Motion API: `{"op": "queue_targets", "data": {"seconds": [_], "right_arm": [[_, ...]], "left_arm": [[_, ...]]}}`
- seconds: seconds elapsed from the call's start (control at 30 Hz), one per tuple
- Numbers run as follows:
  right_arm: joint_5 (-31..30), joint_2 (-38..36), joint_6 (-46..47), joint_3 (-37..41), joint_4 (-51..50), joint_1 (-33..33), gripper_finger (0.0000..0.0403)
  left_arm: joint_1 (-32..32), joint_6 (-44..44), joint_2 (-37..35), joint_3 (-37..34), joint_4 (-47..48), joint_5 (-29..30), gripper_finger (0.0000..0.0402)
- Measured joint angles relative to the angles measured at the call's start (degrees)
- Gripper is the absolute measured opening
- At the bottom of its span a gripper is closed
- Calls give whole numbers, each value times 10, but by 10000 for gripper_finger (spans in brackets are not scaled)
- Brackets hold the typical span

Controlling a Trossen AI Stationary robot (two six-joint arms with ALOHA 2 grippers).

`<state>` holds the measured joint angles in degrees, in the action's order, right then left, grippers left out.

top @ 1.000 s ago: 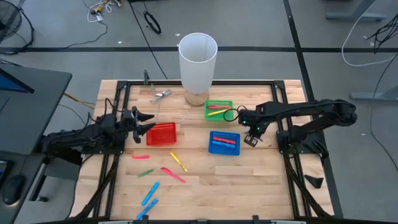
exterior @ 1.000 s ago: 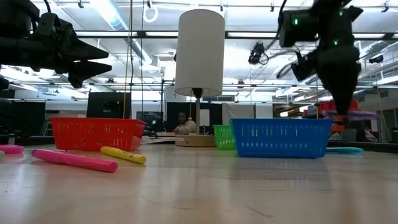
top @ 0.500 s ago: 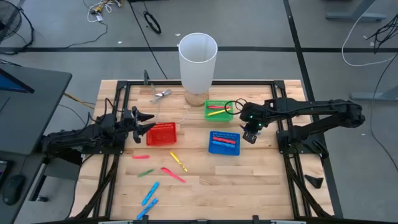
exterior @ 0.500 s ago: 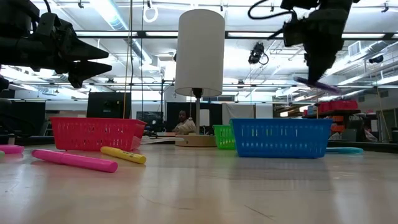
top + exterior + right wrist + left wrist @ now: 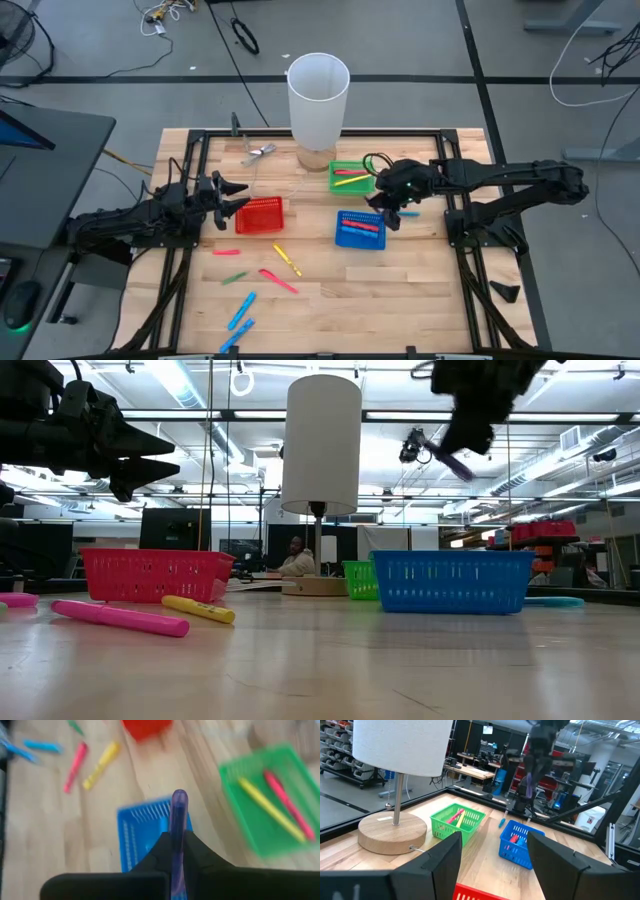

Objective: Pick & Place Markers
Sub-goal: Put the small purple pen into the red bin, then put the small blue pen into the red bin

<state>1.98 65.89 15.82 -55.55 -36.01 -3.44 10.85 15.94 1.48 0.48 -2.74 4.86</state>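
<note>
My right gripper (image 5: 389,212) is shut on a purple marker (image 5: 178,812) and hangs high over the blue basket (image 5: 360,229), which holds red and blue markers. In the low view the gripper (image 5: 468,432) is near the picture's top. My left gripper (image 5: 236,197) is open and waits in the air by the left side of the red basket (image 5: 260,215). Pink, green, yellow and light blue markers (image 5: 279,281) lie flat on the table near its front. The green basket (image 5: 351,177) holds a yellow and a pink marker. My right gripper pinches the purple marker between its two fingers (image 5: 192,845), coming from above. The marker's free end (image 5: 178,796) sticks out past the fingertips. The marker is lifted clear and slants down below the gripper (image 5: 452,462).
A tall white cylinder on a round wooden base (image 5: 318,100) stands at the table's far edge, beside the green basket. One light blue marker (image 5: 411,211) lies on the table right of the blue basket. Bare wood shows between the baskets and the loose markers.
My right gripper has risen and moved toward the table's left, from beside the blue basket's right edge to over it, carrying the purple marker. The marker, level a second ago, now slants.
</note>
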Motion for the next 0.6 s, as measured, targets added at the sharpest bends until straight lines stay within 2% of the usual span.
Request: {"op": "queue_targets", "data": {"seconds": [0.6], "right_arm": [[0,0,-81,0,309,1,3]], "left_arm": [[0,0,0,0,0,0,232]]}}
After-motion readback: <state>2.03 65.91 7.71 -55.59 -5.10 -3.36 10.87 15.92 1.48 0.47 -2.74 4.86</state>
